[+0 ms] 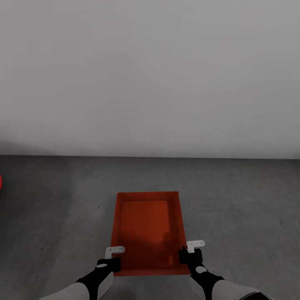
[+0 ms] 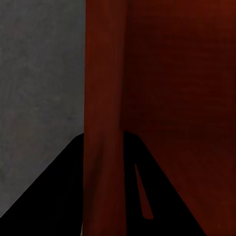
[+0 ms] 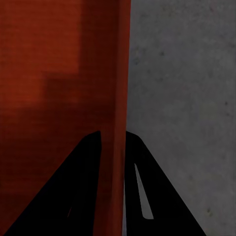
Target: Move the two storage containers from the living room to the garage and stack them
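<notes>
My left gripper (image 1: 111, 259) has its jaws closed on the left wall of the storage container (image 1: 148, 227), close to its near corner. My right gripper (image 1: 191, 254) has its jaws closed on the right wall in the same way; in both wrist views one finger is inside the wall and one outside. The orange-red container is between my arms, over the dark grey floor (image 1: 241, 200). Behind it stands a white wall (image 1: 150, 75), and at the far left edge I see a small red thing (image 1: 1, 182)

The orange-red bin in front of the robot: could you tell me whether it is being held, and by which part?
Yes. The storage container is held by both side walls near its close end: left end effector on one wall, right end effector on the other.
</notes>
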Motion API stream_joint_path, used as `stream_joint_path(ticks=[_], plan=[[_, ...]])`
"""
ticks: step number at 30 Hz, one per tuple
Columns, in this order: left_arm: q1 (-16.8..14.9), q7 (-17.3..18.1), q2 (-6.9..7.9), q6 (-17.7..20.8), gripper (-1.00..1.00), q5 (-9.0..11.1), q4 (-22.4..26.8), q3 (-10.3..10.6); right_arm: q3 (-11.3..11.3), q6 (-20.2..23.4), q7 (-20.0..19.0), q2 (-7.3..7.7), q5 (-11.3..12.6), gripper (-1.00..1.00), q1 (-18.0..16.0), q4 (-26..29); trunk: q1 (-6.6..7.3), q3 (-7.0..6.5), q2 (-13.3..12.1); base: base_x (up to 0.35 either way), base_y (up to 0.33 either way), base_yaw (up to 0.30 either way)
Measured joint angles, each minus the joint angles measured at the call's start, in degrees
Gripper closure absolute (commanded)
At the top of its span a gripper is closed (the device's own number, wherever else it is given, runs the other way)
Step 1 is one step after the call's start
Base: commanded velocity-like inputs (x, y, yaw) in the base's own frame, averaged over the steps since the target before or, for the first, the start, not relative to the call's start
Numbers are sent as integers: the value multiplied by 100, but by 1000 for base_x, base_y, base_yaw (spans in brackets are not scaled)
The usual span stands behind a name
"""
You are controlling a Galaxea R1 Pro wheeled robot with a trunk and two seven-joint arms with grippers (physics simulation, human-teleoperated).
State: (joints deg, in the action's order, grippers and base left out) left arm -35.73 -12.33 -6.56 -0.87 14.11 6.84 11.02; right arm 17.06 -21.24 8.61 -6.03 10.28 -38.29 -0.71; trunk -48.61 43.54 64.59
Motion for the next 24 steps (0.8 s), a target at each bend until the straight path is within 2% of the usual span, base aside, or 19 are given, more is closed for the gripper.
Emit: stream_joint_path(ticks=[8, 24], plan=[[0, -9, -1, 4, 100, 17, 3, 20, -6, 2, -1, 1, -6, 100, 0, 0, -1, 0, 0, -106, 0, 0], [0, -14, -5, 19, 100, 16, 1, 13, -26, 22, -5, 5, -30, 100, 0, 1, 0, 0, 0, -8, 0, 0]])
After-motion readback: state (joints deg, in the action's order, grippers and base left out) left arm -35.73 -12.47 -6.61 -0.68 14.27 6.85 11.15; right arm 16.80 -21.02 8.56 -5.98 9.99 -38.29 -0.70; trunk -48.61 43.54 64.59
